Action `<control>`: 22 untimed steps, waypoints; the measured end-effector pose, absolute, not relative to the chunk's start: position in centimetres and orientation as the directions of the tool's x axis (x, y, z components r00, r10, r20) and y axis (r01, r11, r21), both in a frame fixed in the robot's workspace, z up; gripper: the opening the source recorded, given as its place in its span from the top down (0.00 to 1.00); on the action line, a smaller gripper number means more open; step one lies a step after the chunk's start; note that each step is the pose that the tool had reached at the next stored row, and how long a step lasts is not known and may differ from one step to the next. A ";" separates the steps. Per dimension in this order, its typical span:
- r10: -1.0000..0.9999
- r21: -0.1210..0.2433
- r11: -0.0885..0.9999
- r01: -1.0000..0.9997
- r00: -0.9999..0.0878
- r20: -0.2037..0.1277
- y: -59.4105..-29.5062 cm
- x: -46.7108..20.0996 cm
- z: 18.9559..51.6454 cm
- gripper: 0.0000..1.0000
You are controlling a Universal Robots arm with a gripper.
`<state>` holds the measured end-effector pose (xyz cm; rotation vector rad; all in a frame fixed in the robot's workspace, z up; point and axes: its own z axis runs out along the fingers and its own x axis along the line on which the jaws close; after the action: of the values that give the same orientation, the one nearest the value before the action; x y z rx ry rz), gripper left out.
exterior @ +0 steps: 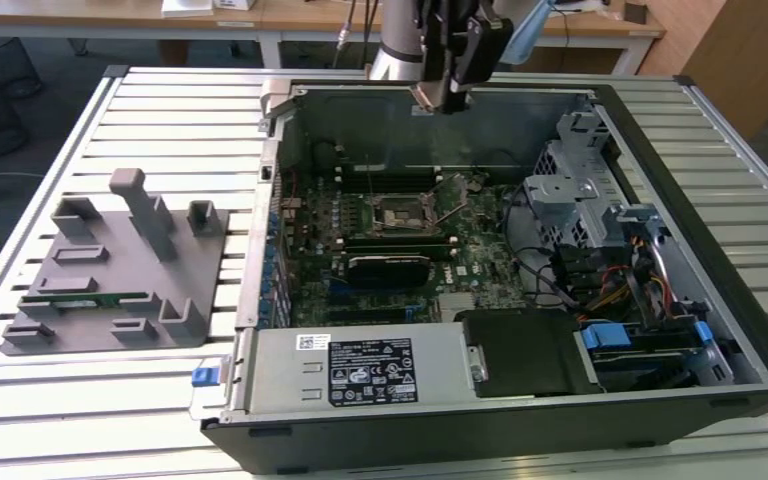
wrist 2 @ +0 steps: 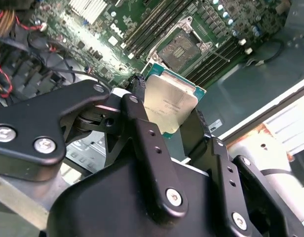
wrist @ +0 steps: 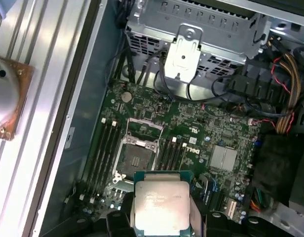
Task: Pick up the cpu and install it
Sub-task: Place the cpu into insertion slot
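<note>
cpu [wrist 2: 171, 103] held clear of the board, pinched by two opposite edges between the closed fingers [wrist 2: 142, 128], metal lid toward both wrist cameras. open cpu socket [wrist: 137, 158] lies below and just ahead on the motherboard, edges roughly squared with the chip. lid carries faint print; power supply [exterior: 357, 370] has a white label.

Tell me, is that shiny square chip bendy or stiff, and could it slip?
Probably stiff: the cpu looks flat though the end effector pinches only its edges. Likely light, being thin and small. Its smooth metal top looks slippery, so a skewed squeeze might let it slide.
</note>
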<state>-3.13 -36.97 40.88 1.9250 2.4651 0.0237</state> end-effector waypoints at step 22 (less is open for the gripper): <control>1.000 0.022 0.003 1.000 -0.002 -0.005 -36.6 -3.1 40.2 0.47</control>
<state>-3.13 -36.61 40.24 2.2053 2.2108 0.0185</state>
